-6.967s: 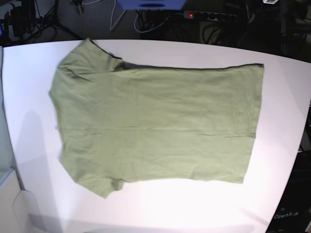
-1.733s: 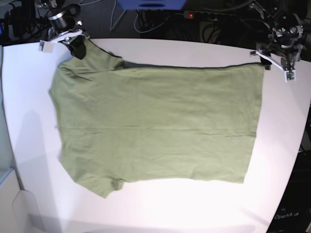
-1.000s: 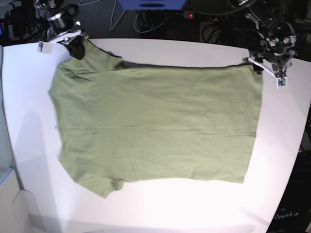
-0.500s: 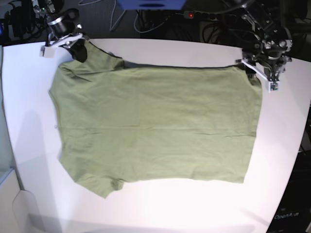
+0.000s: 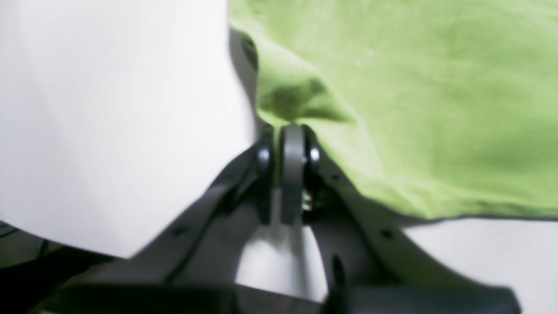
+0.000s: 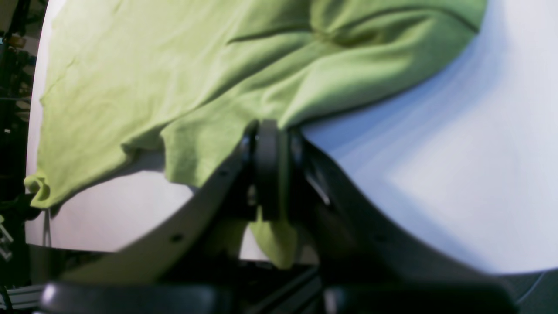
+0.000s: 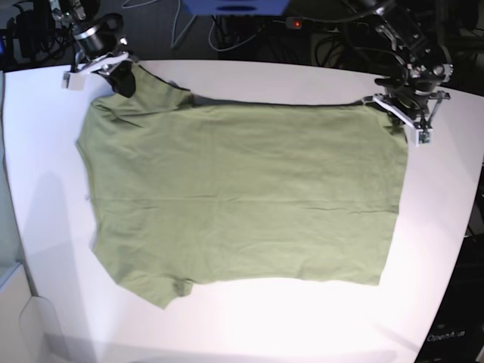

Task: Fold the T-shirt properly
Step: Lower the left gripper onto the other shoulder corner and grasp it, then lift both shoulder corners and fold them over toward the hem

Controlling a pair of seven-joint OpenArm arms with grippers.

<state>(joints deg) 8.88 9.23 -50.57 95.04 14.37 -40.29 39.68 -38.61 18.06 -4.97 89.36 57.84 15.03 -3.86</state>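
Base view shows you the olive-green T-shirt point(image 7: 242, 193) spread flat across the white table point(image 7: 45, 189), collar end toward the view's left and hem toward its right, with both arms at the far edge. Your right gripper point(image 7: 121, 76) sits on the far sleeve at the view's left; your left gripper point(image 7: 395, 115) sits on the far hem corner at the right.

In the right wrist view, the right gripper point(image 6: 268, 144) has its jaws together, clamped on the sleeve edge, and a tongue of green cloth hangs out beneath them. In the left wrist view, the left gripper point(image 5: 287, 148) has its jaws pressed together on the hem corner, where the fabric puckers into a small peak just above the tips.

You appear to be at the very start of fold 1: both far corners pinched, nothing turned over yet. The next move would likely call for lifting both grips together and at equal height, then carrying the far edge toward the near one, keeping the cloth taut between the 2 arms so that it lays down without a wrinkle or a skewed edge.

Both wrist views are soft with blur, so you cannot tell how many layers each pinch holds. The small white tag is not visible in any view. The left gripper's tips are hard to separate from the cloth in the base view.
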